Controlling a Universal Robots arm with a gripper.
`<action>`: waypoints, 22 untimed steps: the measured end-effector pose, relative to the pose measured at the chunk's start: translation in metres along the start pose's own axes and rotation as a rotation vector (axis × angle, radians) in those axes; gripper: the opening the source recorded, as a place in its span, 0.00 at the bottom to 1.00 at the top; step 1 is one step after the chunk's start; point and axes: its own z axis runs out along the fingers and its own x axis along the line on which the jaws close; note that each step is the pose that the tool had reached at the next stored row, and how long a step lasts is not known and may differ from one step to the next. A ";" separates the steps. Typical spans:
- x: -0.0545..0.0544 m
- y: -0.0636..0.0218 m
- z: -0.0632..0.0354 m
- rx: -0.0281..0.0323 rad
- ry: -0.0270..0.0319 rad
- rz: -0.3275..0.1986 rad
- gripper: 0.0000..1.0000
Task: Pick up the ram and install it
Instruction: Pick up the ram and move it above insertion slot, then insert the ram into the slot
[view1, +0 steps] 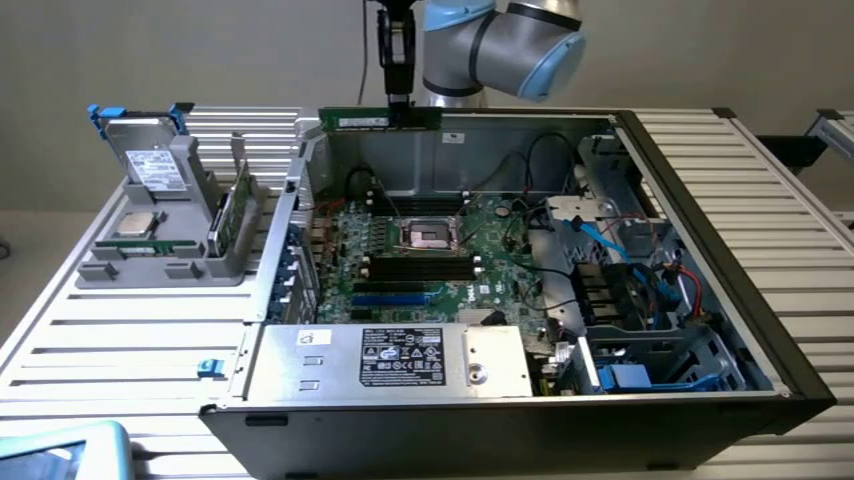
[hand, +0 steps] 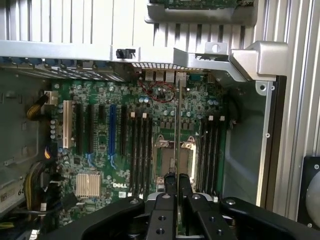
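My gripper (view1: 396, 105) hangs over the back wall of the open computer case (view1: 721, 260), shut on the ram (view1: 358, 120), a long narrow green board held level by its top edge. From the wrist the ram (hand: 178, 125) appears edge-on as a thin line running out from between the black fingers (hand: 170, 184). It sits high above the motherboard (hand: 100, 150), over the processor socket (hand: 172, 155), which lies between two banks of black memory slots (hand: 140, 150). In the exterior view those slots (view1: 420, 266) lie behind and in front of the socket (view1: 433, 235).
A grey parts holder (view1: 120, 270) at the exterior view's left carries a square processor chip (view1: 135, 223), a labelled metal drive (view1: 160, 170) and another upright green board (view1: 235, 215). The power supply (view1: 387, 360) fills the case front. Cables and drive bays (view1: 627, 290) crowd its right.
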 end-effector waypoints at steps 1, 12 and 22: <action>-0.001 0.0000 0.0007 0.0000 0.0005 0.000 0.14; -0.002 -0.0103 0.0021 -0.0003 0.0045 0.000 0.14; -0.002 -0.0104 0.0022 -0.0003 0.0044 0.000 0.14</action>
